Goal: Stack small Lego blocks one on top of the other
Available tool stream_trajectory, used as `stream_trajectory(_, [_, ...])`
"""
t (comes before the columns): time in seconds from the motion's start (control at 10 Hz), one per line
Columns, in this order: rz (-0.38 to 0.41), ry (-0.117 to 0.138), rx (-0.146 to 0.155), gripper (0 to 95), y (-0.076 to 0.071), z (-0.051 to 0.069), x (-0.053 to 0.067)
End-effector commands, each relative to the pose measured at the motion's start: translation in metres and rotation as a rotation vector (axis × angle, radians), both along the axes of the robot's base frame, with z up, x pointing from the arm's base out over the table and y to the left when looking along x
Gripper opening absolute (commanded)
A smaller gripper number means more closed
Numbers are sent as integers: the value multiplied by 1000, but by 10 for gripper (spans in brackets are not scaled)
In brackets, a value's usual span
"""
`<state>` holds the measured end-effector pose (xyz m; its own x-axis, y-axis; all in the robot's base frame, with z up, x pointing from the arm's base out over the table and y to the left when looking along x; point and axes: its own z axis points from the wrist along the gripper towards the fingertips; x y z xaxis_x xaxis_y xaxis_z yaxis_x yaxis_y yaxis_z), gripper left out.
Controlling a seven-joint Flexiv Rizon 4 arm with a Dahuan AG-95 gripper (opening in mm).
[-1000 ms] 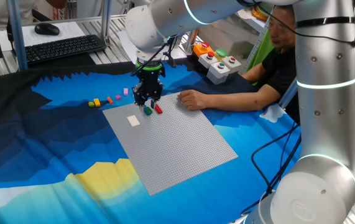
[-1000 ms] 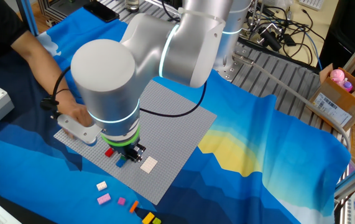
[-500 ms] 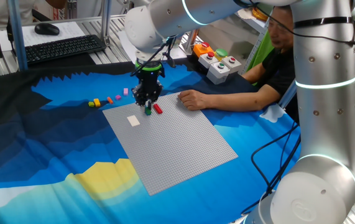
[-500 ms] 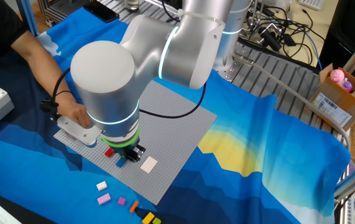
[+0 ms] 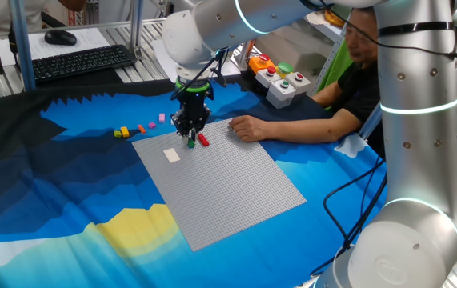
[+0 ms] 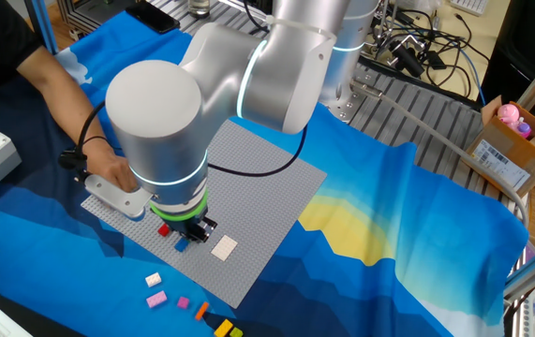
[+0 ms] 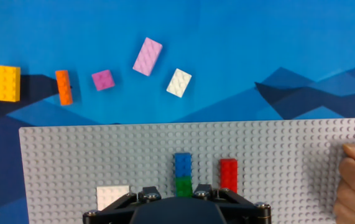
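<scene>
While pointing straight down, the pincer [image 7: 176, 194] has narrowed around the green brick [image 7: 183, 186].

The gripper [image 7: 177, 194] is flanked closely by a red brick [image 7: 228, 175] and a white brick [image 7: 112, 196] — a person's hand [image 5: 250, 127] is rested just beyond.

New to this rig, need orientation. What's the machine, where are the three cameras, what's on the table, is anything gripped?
It is one silver robot arm with a two-finger hand pointing down at a grey baseplate. Two pictures come from fixed cameras on opposite sides of the table; the third looks down along the fingers. On the plate lie a blue brick end to end with a green brick, a red brick and a white brick. More bricks lie on the blue cloth. The fingers bracket the green brick; whether it is gripped cannot be told. A person's hand rests on the plate's edge.
</scene>
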<state>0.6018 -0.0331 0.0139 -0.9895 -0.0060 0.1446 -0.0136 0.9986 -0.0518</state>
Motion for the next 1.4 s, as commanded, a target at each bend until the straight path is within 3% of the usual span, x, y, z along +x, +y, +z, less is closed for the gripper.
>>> stream_trajectory(0.1, [2, 0, -1, 190, 0, 0, 0])
stream_trajectory(0.3, [1, -1, 1, 190, 0, 0, 0])
stream_trajectory(0.4, [1, -2, 1, 0, 0, 0, 0])
stream_trajectory(1.4, [1, -13, 0, 0, 0, -1, 2])
